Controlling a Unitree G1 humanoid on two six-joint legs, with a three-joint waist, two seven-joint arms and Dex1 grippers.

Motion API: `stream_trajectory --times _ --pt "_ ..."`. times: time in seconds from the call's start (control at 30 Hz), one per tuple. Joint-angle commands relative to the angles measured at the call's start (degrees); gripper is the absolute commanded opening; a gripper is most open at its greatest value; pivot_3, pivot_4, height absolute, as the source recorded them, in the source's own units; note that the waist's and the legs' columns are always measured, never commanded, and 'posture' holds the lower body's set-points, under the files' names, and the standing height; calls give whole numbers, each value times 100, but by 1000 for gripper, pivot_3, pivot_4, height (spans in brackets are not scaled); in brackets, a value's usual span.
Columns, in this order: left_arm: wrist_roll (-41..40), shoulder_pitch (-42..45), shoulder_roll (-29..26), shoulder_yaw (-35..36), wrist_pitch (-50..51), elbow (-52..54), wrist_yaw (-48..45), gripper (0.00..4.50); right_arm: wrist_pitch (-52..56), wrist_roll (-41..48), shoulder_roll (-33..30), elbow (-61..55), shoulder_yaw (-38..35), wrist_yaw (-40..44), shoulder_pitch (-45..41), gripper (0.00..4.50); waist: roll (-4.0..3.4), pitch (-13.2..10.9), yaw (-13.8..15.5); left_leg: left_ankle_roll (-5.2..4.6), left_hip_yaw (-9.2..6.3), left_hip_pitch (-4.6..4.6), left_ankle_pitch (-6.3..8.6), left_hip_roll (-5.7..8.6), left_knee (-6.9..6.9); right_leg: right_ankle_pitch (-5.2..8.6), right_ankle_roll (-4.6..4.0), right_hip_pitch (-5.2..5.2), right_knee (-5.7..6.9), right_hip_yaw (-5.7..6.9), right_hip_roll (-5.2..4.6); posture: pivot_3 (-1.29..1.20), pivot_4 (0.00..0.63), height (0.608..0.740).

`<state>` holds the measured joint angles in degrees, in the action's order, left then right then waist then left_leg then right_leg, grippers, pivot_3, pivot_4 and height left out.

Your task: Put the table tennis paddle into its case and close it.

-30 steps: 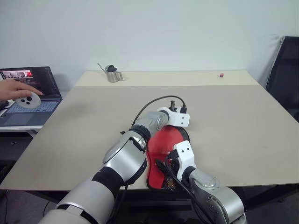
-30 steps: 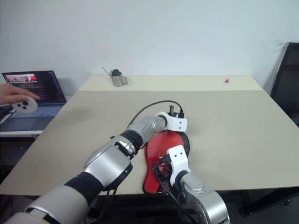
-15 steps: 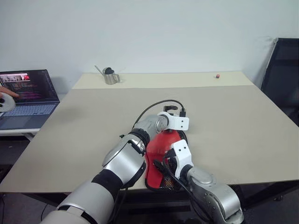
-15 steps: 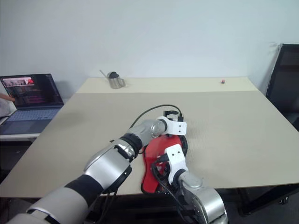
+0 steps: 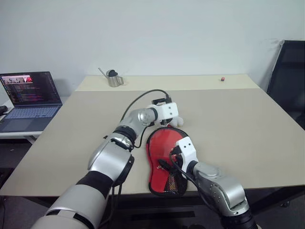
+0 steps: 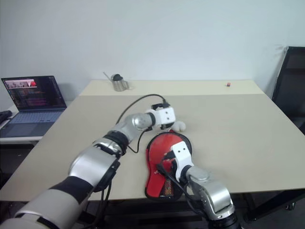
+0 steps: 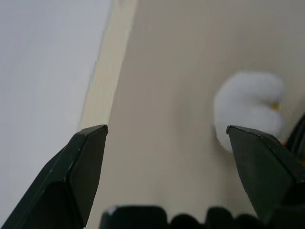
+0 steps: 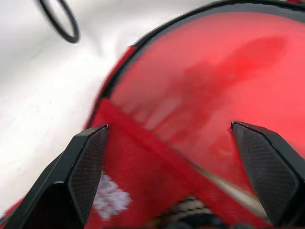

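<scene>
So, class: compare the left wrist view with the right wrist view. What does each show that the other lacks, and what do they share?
Left wrist view alone: the white pom-pom lying on the beige table, with the pale wall beyond. Right wrist view alone: the red case with its mesh pocket and a loop of black cable. Both share two black fingers spread wide apart, holding nothing.

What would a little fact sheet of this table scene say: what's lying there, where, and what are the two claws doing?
case: red side up, flat at the table's near edge
pom-pom: white, on the table just beyond the case
left gripper: open, empty, raised near the pom-pom
right gripper: open, empty, over the case
far edge: small metal watering can, tiny red object
side desk: open laptop
</scene>
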<state>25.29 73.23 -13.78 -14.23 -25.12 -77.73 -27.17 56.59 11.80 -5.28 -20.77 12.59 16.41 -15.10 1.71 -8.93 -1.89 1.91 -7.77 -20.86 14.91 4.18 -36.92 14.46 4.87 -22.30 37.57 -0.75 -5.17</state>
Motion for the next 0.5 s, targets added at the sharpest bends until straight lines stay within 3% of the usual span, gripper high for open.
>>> stream_trajectory --times 0.03,0.13,0.23,0.37,0.5 --pt "-938 -344 -291 668 -184 469 -989 4356 463 354 -329 -148 -393 271 89 4500 -2 -1 2 0 0 -1 0 1 1 0 0 0 -3 0 0 0 150 740" --pt "-1876 -957 -606 1222 -3 1176 -2236 4356 700 762 -555 -538 -625 553 40 4500 -11 -9 -11 -2 -1 -6 1 -1 4 -1 -2 -1 -16 1 0 0 150 740" --pt "-2865 -1889 -876 1559 1011 2655 -3393 4356 973 1223 -699 -862 -888 804 -111 4500 -25 -21 -31 -5 -2 -15 4 -4 8 -9 -17 -7 -31 -4 1 0 150 740" --pt "-3575 -3233 -1241 1639 2613 5012 -3683 4356 1323 1860 -896 -1111 -1475 1073 -532 4500 -31 -25 -64 -7 -3 -74 10 -23 -1 -23 -39 -66 -33 -12 0 0 150 740" --pt "-3635 -4134 -1464 1386 3235 6603 -3633 4435 1483 2311 -1449 -1136 -1866 1409 -916 4500 -36 -29 -1 -5 -1 -111 10 -39 -4 -27 -45 -102 -32 -10 0 0 150 740"
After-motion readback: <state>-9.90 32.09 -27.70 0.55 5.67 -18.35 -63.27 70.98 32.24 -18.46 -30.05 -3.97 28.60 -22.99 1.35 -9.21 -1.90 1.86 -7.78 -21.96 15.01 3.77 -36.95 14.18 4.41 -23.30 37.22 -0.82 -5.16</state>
